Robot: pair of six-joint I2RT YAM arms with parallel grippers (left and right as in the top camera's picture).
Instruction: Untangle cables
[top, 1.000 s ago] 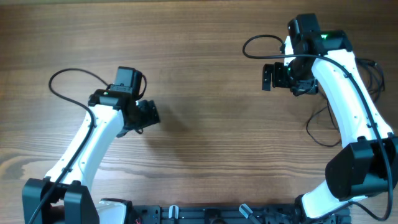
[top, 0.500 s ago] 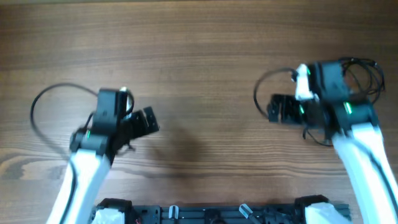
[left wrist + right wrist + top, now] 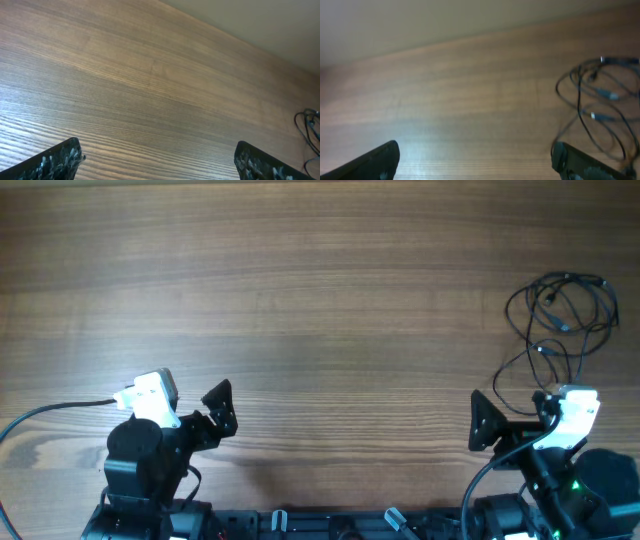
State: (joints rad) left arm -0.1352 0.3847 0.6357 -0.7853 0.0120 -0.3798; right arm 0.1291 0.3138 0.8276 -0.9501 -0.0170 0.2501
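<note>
The cables (image 3: pixel 547 351) lie as a loose bundle of thin black loops with small plug ends at the far right of the wooden table (image 3: pixel 330 300). They also show at the right of the right wrist view as cables (image 3: pixel 607 93), and barely at the right edge of the left wrist view as cables (image 3: pixel 306 120). My left gripper (image 3: pixel 221 412) is at the near left edge, open and empty. My right gripper (image 3: pixel 484 422) is at the near right edge, open and empty, well short of the bundle. In both wrist views the left gripper (image 3: pixel 160 162) and right gripper (image 3: pixel 477 162) frame mostly bare wood.
Each arm's own thicker black wire (image 3: pixel 50 412) trails off near the base. A dark rail (image 3: pixel 330 525) runs along the near edge between the two arm bases. Wood grain table extends wide to the far side.
Both arms have drawn back from the middle of the table to the near edge. The left gripper has opened wider. The cable bundle at the right is now uncovered.
</note>
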